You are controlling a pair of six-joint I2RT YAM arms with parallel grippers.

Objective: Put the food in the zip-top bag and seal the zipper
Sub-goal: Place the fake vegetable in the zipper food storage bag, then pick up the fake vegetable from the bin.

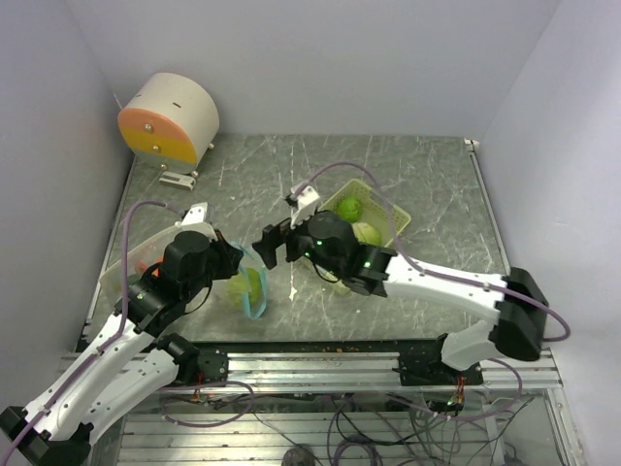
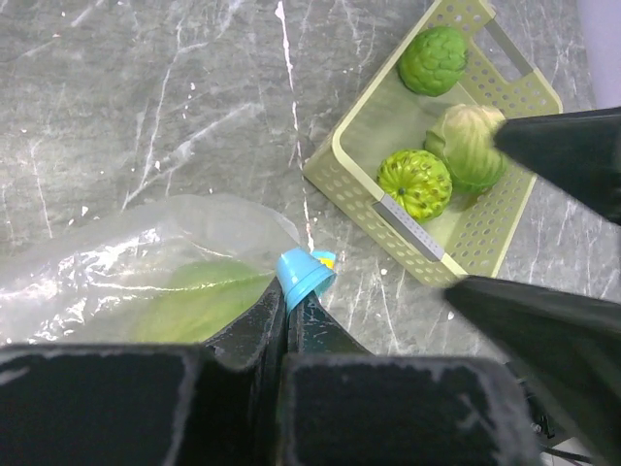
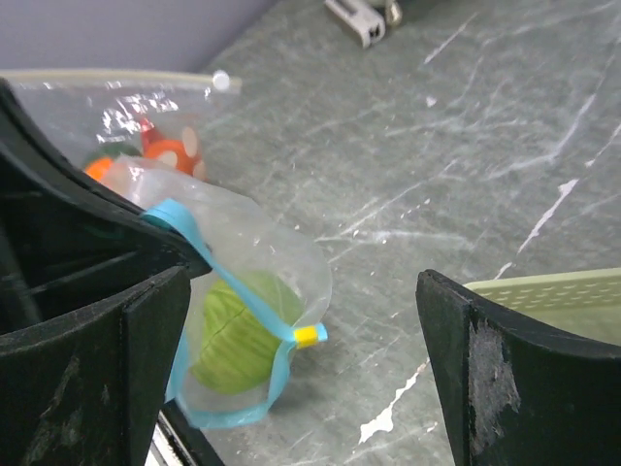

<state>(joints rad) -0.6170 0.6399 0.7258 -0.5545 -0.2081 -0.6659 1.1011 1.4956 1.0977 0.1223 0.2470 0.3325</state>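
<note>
A clear zip-top bag (image 1: 250, 283) with a blue zipper strip (image 2: 303, 272) and a yellow slider (image 3: 307, 336) lies at the table's front, mouth open. A green leafy food (image 3: 238, 335) is inside it. My left gripper (image 2: 287, 306) is shut on the blue zipper strip; it also shows in the top view (image 1: 236, 264). My right gripper (image 1: 267, 248) is open and empty, just right of the bag mouth, which lies beyond its fingertips (image 3: 303, 282). Three green foods (image 2: 434, 58) (image 2: 414, 183) (image 2: 469, 146) sit in the pale yellow-green basket (image 2: 359, 184).
The basket (image 1: 396, 216) stands right of centre, partly under my right arm. A clear plastic bin with orange and red pieces lies at the left under my left arm. A round cream and orange object (image 1: 170, 116) stands at the back left.
</note>
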